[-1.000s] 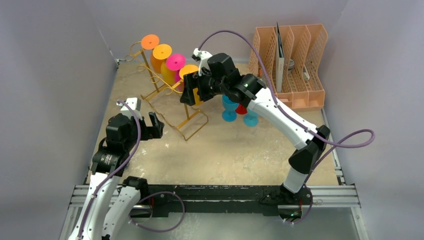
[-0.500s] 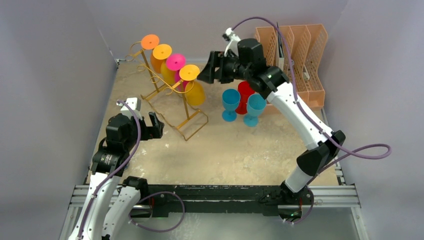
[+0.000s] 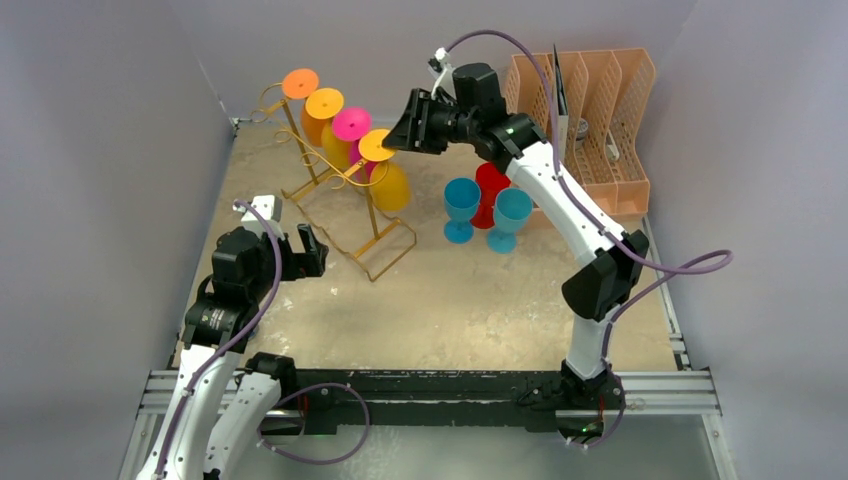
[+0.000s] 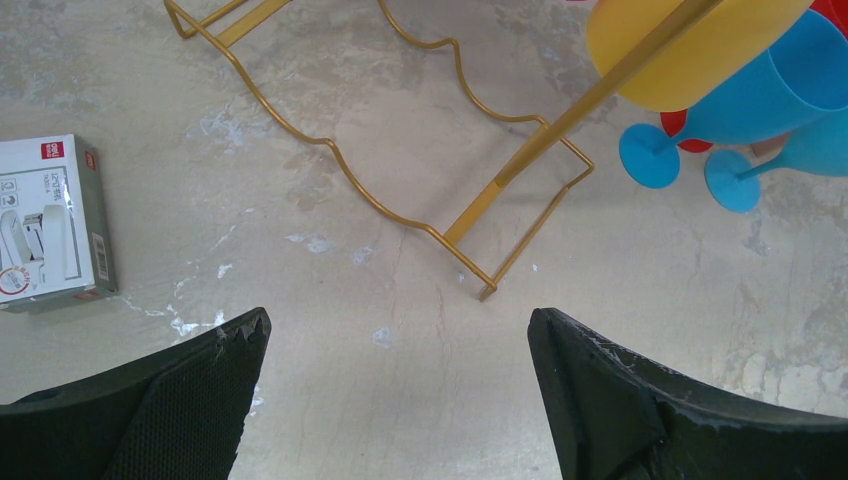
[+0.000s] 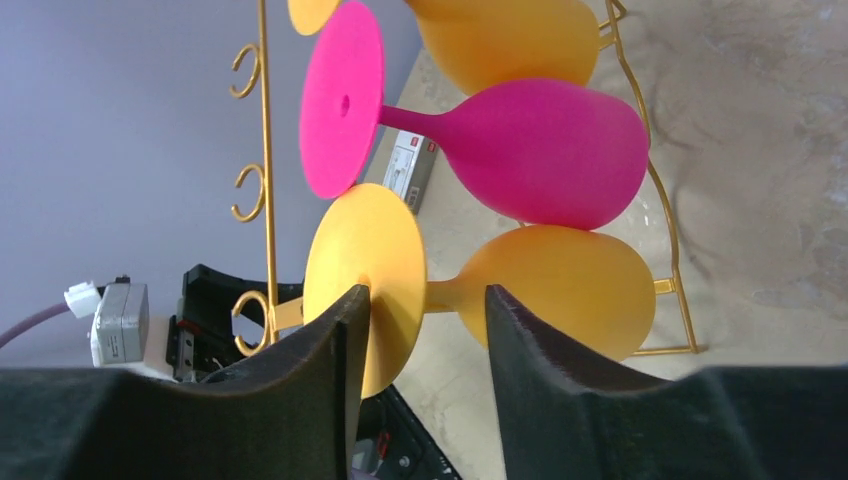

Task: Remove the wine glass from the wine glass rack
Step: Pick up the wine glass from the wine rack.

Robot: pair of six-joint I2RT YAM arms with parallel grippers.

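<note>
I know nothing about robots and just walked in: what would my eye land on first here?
Probably the gold wine glass rack at the far left of the table, with four bright glasses hanging upside down. Next, the right pincer straddles the foot of the yellow glass at the rack's near end. Two blue glasses and a red one stand upright mid-table.

I'm seeing the wine glass rack gleaming as glossy metal wire, the yellow wine glass looking smooth matt plastic.
</note>
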